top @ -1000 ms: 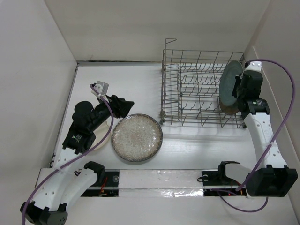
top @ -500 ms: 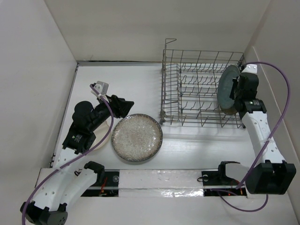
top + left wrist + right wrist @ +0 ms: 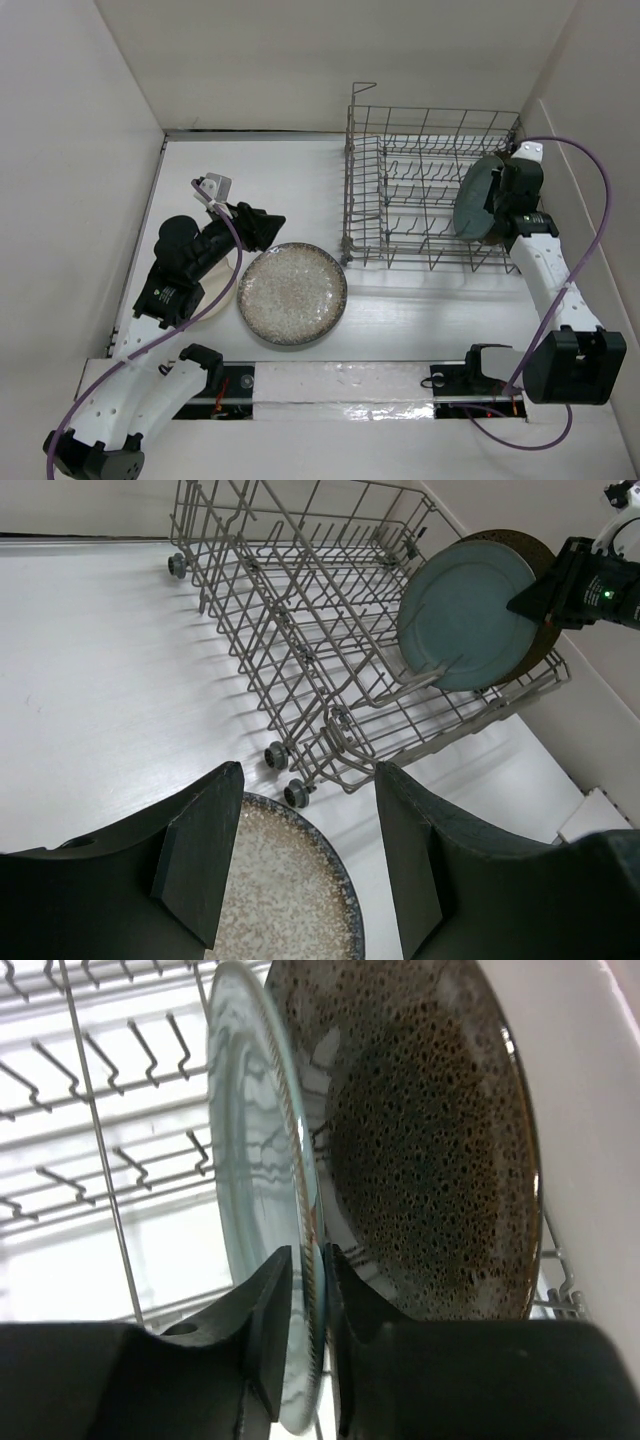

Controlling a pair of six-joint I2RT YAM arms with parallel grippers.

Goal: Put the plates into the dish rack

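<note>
The white table (image 3: pixel 400 320) is carrying three things directly. A large speckled plate (image 3: pixel 292 294) is lying flat just beneath the left gripper (image 3: pixel 310 775), slightly back from its fingertips toward the arm's base. A cream plate (image 3: pixel 226 290) is lying flat farther behind that gripper, mostly hidden under the arm. Its rim is showing right beside the speckled plate; whether the two are touching or overlapping is unclear. The dish rack (image 3: pixel 420 200) is standing ahead of the left gripper's fingertips on small round wheels (image 3: pixel 276 755), apart from the speckled plate. Its far end is sitting under the right gripper (image 3: pixel 497 200).
</note>
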